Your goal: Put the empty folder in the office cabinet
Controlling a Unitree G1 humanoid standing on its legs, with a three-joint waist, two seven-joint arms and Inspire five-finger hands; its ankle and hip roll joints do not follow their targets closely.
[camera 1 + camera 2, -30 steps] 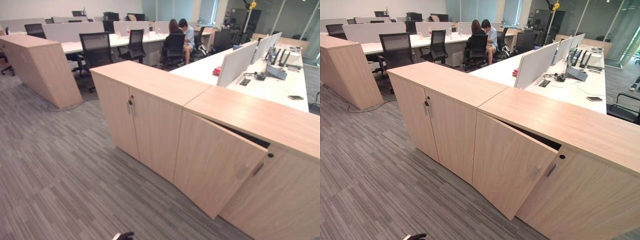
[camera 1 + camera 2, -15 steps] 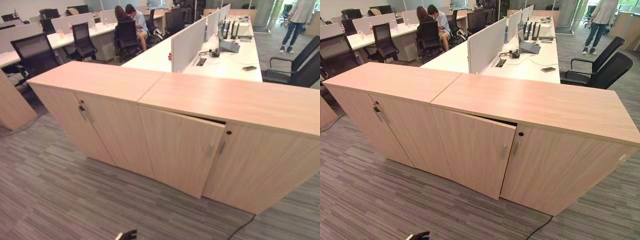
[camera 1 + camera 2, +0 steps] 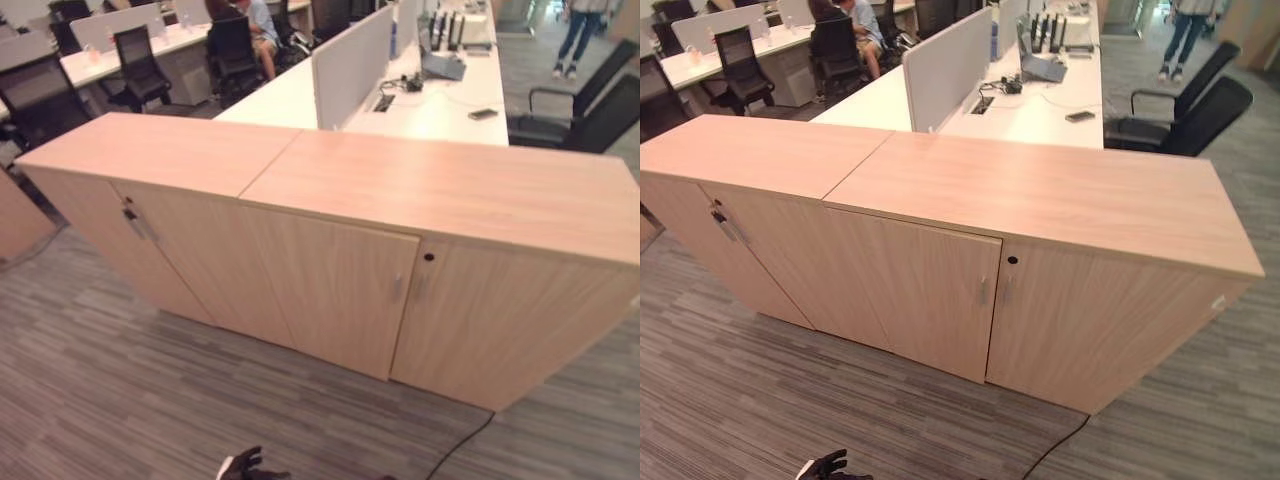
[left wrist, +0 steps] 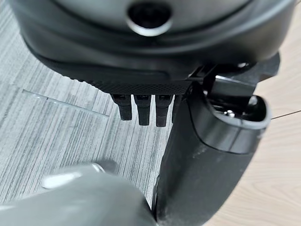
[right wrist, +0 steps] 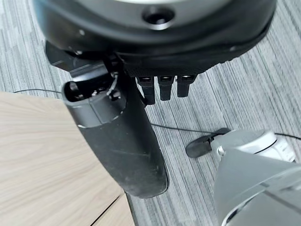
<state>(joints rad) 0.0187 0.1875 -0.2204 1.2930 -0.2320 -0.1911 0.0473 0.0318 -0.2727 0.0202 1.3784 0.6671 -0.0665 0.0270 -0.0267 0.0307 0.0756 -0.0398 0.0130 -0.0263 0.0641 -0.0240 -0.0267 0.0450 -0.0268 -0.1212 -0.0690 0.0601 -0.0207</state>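
Note:
The light wooden office cabinet (image 3: pixel 440 195) stands in front of me, and its two doors (image 3: pixel 335 295) look flush and closed, with small handles (image 3: pixel 983 291) at the middle seam. No folder is to be seen. My left hand (image 3: pixel 245 466) hangs low over the carpet with relaxed fingers (image 4: pixel 143 107) and nothing in it. My right hand (image 5: pixel 123 136) hangs beside the cabinet's wood, its fingers (image 5: pixel 164 87) loose and holding nothing.
A second cabinet (image 3: pixel 150 150) with a key in its lock (image 3: pixel 131 214) adjoins on the left. Behind are white desks (image 3: pixel 430 105) with a partition, black chairs (image 3: pixel 1185 110), seated people far back and a person (image 3: pixel 1185 25) standing at the far right. Grey carpet (image 3: pixel 120 400) lies ahead.
The camera has swung right and now faces the cabinet more squarely. The door that stood ajar a second ago now looks closed flush. Both hands stay low.

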